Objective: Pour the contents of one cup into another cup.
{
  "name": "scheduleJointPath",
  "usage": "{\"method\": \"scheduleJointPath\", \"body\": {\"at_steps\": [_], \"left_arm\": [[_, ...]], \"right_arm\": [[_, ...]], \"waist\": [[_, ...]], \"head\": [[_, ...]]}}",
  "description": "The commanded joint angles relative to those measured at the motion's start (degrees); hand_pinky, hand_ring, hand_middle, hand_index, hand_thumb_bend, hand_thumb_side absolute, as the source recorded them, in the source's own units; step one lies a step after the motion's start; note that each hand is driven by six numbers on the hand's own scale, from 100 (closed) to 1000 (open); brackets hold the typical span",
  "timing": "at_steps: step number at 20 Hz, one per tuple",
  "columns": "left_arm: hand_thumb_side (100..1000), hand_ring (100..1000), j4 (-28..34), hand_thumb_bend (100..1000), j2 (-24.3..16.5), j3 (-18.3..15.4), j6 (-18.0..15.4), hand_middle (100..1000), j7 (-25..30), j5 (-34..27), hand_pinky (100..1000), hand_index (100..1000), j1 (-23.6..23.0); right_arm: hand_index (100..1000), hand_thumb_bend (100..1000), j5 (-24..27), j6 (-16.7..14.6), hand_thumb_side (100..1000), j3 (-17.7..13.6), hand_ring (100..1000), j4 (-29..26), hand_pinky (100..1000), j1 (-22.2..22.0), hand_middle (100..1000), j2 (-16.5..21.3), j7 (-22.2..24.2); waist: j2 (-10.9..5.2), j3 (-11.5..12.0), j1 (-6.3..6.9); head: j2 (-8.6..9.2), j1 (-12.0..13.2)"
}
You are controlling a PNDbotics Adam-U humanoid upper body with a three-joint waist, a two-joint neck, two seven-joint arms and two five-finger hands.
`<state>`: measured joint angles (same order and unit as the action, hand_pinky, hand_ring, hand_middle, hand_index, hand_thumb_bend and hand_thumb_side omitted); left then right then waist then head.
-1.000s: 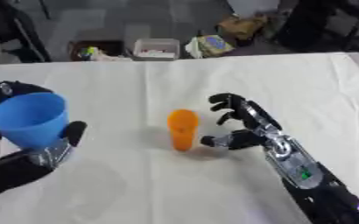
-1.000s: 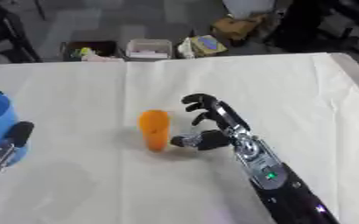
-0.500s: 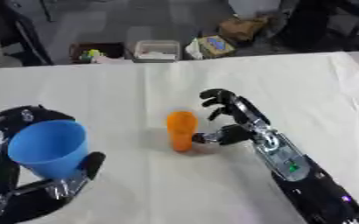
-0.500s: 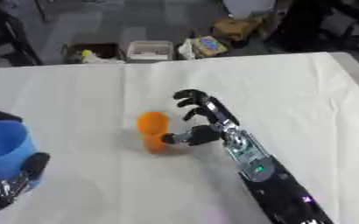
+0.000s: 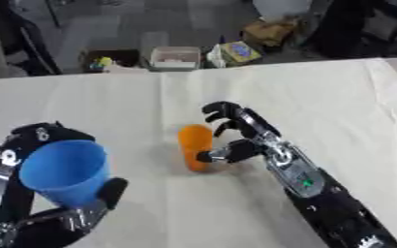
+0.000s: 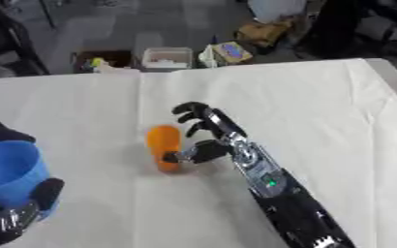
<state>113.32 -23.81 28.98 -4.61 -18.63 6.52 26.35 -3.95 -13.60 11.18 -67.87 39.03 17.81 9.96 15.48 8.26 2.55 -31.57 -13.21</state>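
Left hand (image 5: 53, 220) with blue cup (image 5: 62, 172) has come nearer and right, from left edge toward near-left of table; cup mouth now faces up toward camera. Right hand (image 5: 244, 140) has closed in leftward on orange cup (image 5: 194, 146): thumb now at cup's side, curled fingers just beside its rim.

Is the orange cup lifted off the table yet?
No, the orange cup stands upright on the table beside the right hand.
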Motion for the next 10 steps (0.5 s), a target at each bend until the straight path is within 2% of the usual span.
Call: {"method": "scheduleJointPath", "body": {"at_steps": [1,10], "left_arm": [[100,100,1.27,366,-0.31,-0.20,0.11,104,0.10,-0.35,100,494,0.91],[100,100,1.27,363,-0.16,-0.07,0.19,103,0.04,-0.67,100,494,0.96]], "right_arm": [[781,775,-0.32,-0.40,182,0.20,769,-0.18,557,0.90,823,0.18,0.86],[777,774,-0.49,-0.63,182,1.13,771,0.00,554,1.05,817,-0.57,1.80]], "waist": [[-1.22,-0.02,-0.11],[-1.25,0.00,-0.06]], "head": [[0.69,-0.03],[0.85,0.02]]}}
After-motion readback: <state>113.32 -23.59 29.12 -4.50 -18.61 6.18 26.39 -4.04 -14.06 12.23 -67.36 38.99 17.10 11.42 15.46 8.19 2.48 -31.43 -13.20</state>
